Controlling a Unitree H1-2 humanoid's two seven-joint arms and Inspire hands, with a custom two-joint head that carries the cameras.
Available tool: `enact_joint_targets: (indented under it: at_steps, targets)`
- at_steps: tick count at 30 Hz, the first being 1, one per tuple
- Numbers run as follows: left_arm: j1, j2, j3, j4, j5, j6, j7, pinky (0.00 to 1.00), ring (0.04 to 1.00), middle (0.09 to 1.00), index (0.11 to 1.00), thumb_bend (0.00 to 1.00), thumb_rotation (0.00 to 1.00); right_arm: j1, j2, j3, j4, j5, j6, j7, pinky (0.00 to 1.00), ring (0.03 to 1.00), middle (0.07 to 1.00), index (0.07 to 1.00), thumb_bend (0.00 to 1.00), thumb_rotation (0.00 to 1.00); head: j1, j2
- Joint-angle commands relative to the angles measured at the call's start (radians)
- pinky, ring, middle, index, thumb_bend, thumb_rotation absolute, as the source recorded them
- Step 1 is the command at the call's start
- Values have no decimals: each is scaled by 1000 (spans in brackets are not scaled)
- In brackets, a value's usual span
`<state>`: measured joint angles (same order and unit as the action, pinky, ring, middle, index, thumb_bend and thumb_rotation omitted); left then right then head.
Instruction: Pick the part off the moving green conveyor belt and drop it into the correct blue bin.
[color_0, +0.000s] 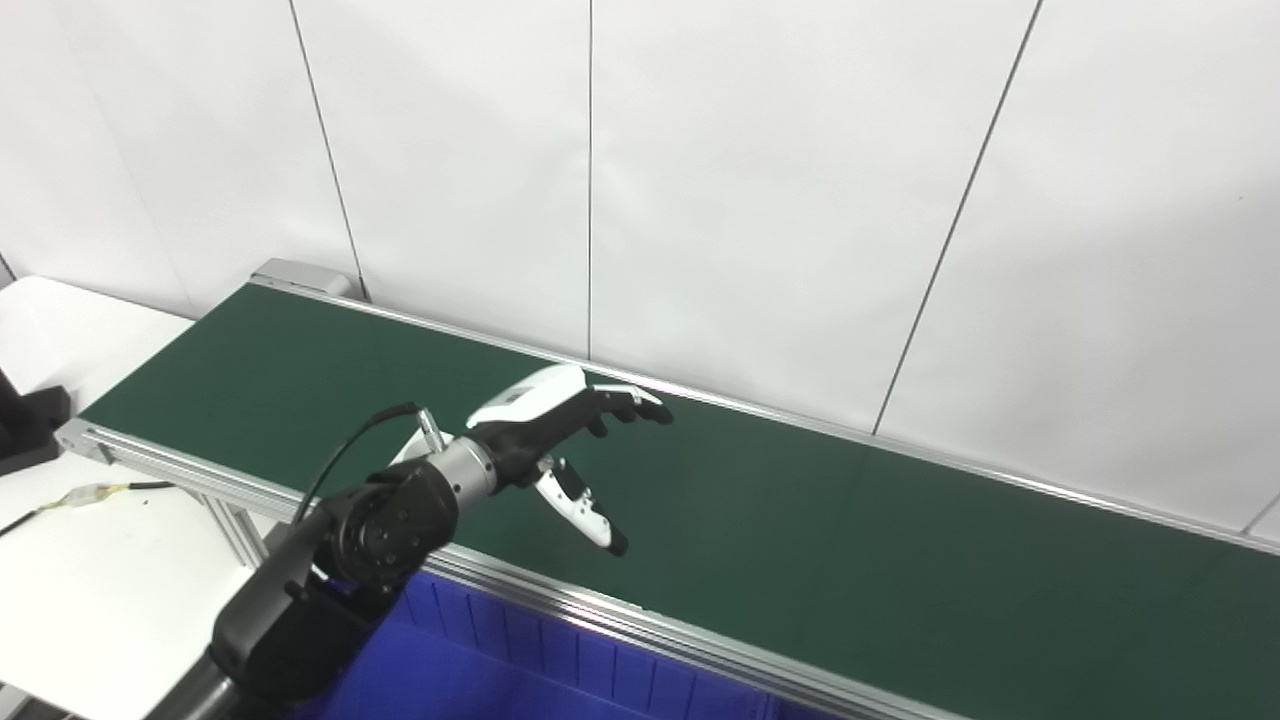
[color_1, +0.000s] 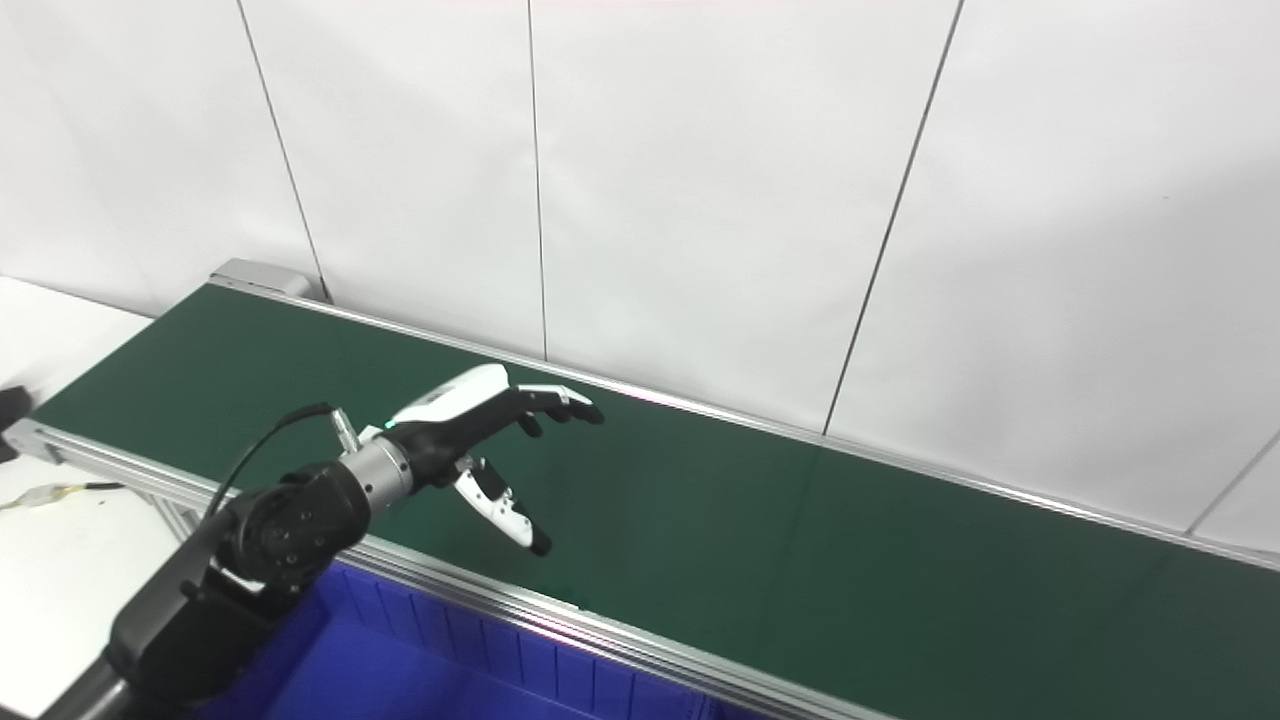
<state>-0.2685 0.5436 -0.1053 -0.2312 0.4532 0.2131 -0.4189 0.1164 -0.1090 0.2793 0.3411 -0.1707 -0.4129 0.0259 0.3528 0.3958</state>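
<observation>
Part mostly hidden behind left wrist on dark green conveyor belt (color_0: 800, 520); left hand (color_0: 560, 430) hovers over belt, fingers spread, holding nothing. Blue plastic bin (color_0: 500, 660) just below near rail, white table (color_0: 100, 560) left

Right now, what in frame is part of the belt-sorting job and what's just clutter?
Job:
- green conveyor belt, part on it mostly hidden behind the left wrist
- blue bin, below the belt's near rail
- left hand, open, held over the belt

Clutter:
- black block at the left edge
- yellowish cable connector on the white table

Right hand not in view.
</observation>
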Motion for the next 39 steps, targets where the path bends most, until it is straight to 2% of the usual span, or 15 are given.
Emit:
enact_joint_targets:
  at_steps: [1,8,16,26,39]
  targets:
    - [-42,37,9,-12,15,7,-4,701,810,835,793,902,0,-12,5,3,-21,5,-57,-12,690,772,816,880,520,600,0,2]
    - [-76,124,-32,31,105,29,-74,739,839,852,809,918,0,-15,3,20,-24,-2,-57,-28,687,773,817,882,517,619,0,2]
    - [-94,178,-48,151,128,-33,-71,792,862,865,811,919,0,-15,8,22,-19,6,-57,-32,683,772,818,883,516,607,-4,1]
    - [-102,180,-44,281,144,-101,-13,782,850,861,815,924,0,-13,8,31,-24,2,-56,-40,688,773,815,880,520,611,-13,5]
    - [-122,182,-76,393,194,-125,28,787,857,872,828,914,2,-3,6,40,-38,0,-57,-52,681,769,814,882,536,629,-15,11]
